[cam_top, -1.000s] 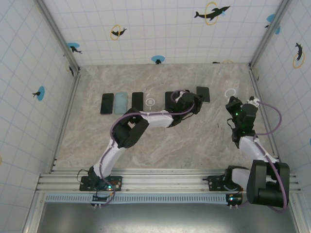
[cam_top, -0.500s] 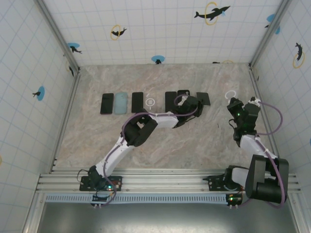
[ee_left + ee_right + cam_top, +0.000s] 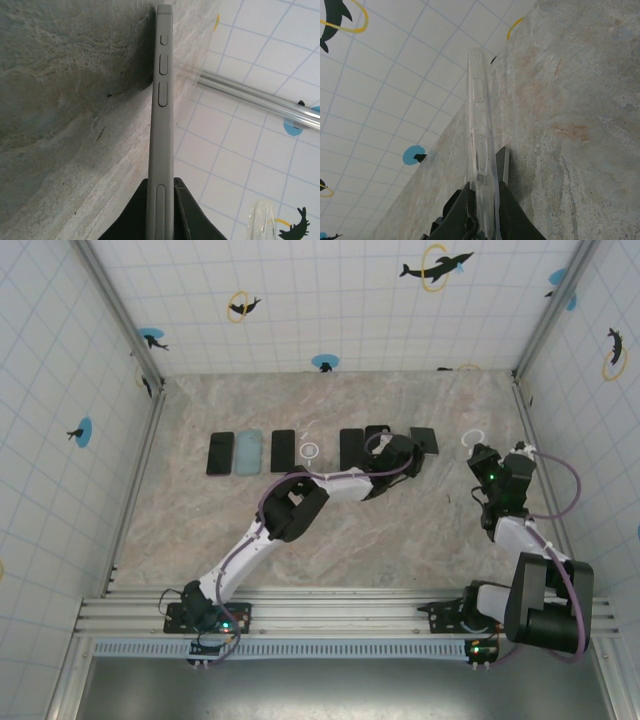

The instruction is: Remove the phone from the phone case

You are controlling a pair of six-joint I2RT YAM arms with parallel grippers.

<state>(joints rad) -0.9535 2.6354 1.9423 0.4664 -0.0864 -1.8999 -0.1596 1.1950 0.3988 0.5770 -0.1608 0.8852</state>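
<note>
A grey phone shows edge-on in the left wrist view, its side buttons facing me, and my left gripper is shut on its near end. From above, the phone is a dark slab low over the marble table at the back, just beyond the left gripper. The clear phone case is apart from the phone, clamped edge-on in my right gripper. In the top view the case shows a white ring, in front of the right gripper.
A row lies along the back of the table: a black phone, a light blue one, another black one, a white ring and a dark phone. Tiled walls close in three sides.
The left arm has stretched farther toward the back right, carrying the phone slightly right. The right gripper with the clear case has barely moved.
</note>
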